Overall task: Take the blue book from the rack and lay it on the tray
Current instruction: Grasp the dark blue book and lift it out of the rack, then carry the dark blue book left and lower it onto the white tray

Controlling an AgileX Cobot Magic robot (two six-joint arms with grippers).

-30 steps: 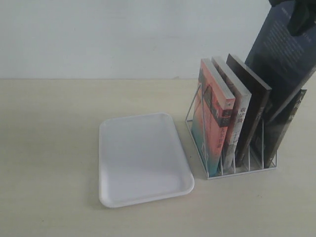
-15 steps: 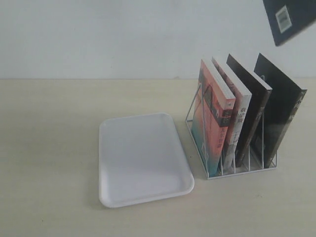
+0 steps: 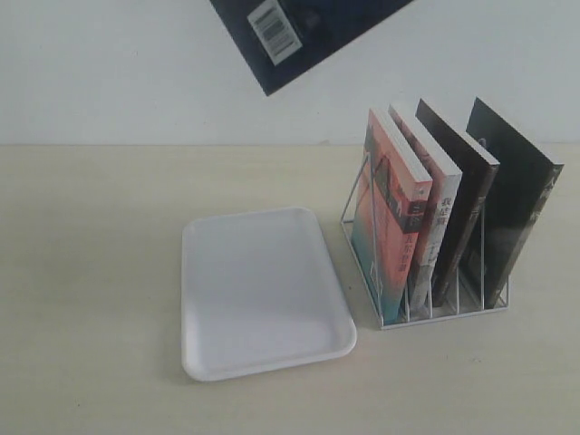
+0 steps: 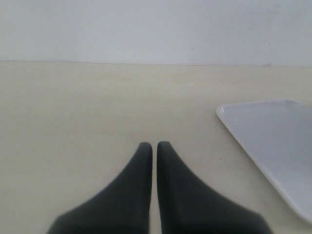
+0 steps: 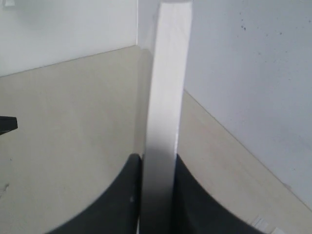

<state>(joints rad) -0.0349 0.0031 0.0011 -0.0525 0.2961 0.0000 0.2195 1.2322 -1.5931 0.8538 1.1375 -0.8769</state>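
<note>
Inside right claw (image 5: 157, 165) we pinch the blue book (image 3: 308, 36) by one edge. Light, slick cover, may swing, we judge. Our left claw (image 4: 154, 146) is pressed together.

— What does everything stand on?
— A pale beige desk (image 3: 100, 272), matte, with a faint grain.
— And behind it?
— A plain white wall (image 3: 109, 72), meeting the desk's far edge in a straight line. The right wrist view shows two white walls joining at a corner (image 5: 137, 24), one with a few dark specks (image 5: 242, 28).
— The light?
— Soft and even; shadows are faint.
</note>
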